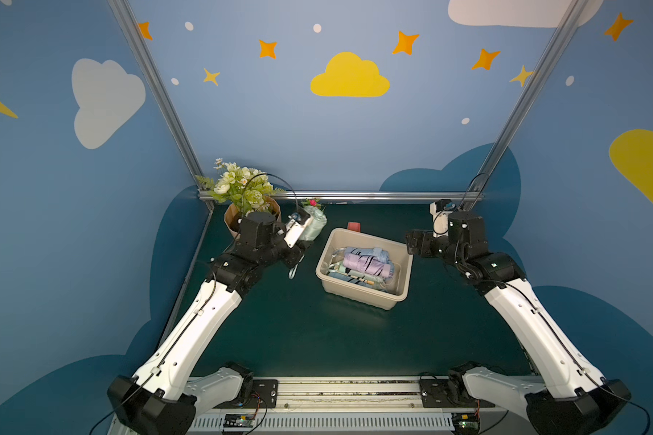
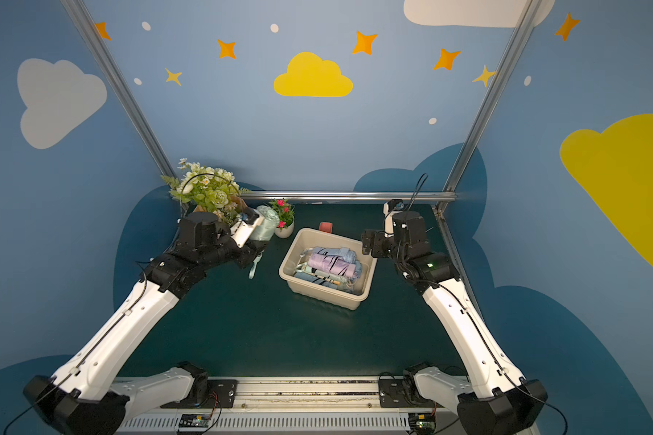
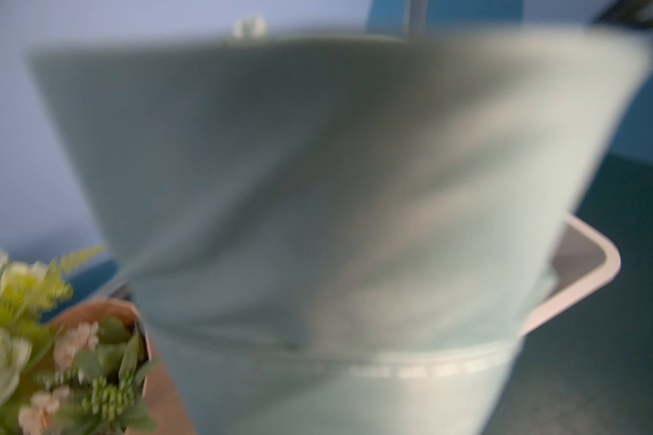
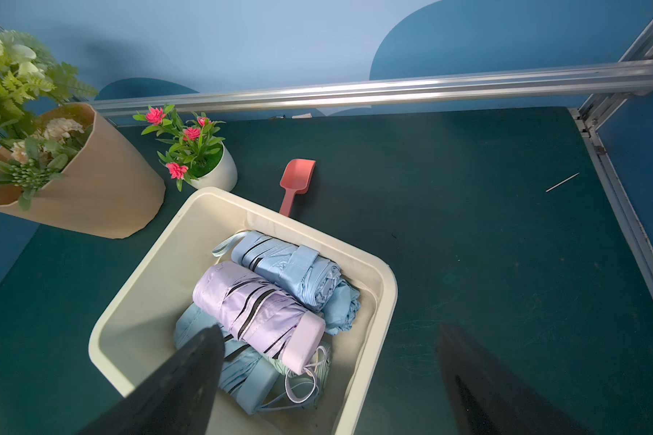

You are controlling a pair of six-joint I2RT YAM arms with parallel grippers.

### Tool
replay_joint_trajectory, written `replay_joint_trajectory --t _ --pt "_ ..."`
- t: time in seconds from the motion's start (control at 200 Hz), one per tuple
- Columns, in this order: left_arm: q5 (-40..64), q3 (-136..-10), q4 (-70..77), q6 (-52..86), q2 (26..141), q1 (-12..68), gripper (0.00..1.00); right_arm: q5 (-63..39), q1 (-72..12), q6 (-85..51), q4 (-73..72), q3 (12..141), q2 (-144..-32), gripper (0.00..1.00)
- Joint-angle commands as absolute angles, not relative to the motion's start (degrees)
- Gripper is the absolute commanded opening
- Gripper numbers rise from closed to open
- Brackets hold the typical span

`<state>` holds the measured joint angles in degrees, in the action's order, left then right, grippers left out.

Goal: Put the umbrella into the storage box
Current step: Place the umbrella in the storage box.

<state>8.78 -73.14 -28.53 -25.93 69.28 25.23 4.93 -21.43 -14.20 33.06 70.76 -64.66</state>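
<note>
**Carry the mint umbrella over the rim and lay it down lengthwise**

The step in hand looks like the carry to the box. The mint umbrella (image 1: 315,225) is clear of the table, and its strap (image 1: 294,270) dangles below the jaws. It would be wise to keep enough height that the loop does not catch the rim. The flower pot (image 1: 232,220) stands just behind the jaws, so the move should go away from it.

The storage box (image 1: 355,298) lies off to the side, toward the other arm. The stowed umbrellas (image 4: 261,305) are piled in it, and bare floor shows at the end farther from the carrying jaws. Aim there, turn the umbrella to lie along the others, and lower it well in before letting go, since it could roll off the pile.

The left gripper (image 1: 307,241) is clamped on the mint umbrella, though the wrist hides its fingers from above. The right gripper (image 4: 328,331) hangs over the box's far edge with its jaws wide apart, holding and touching nothing.
</note>
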Motion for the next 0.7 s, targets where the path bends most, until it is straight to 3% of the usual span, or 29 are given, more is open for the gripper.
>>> replay_joint_trajectory --t 0.0,0.2,0.541,0.596,0.696 --pt "10.45 -78.72 -33.01 -48.24 74.44 29.17 0.30 5.64 -20.19 -14.63 34.37 69.48 -62.02 0.95" --pt "9.40 -85.23 -35.95 -60.70 84.46 36.41 0.22 6.36 -18.41 -14.68 37.04 68.05 -58.96 0.95" --pt "0.71 -90.06 -35.33 -68.14 99.29 46.40 0.20 7.03 -16.46 -14.85 39.64 65.78 -54.46 0.95" --pt "-0.23 -90.74 -35.75 -67.40 100.95 46.92 0.22 6.87 -16.29 -15.01 39.64 65.58 -54.08 0.95" --pt "-2.76 -92.63 -37.43 -65.98 103.63 47.67 0.38 6.49 -16.04 -15.25 39.60 65.25 -53.88 0.95"
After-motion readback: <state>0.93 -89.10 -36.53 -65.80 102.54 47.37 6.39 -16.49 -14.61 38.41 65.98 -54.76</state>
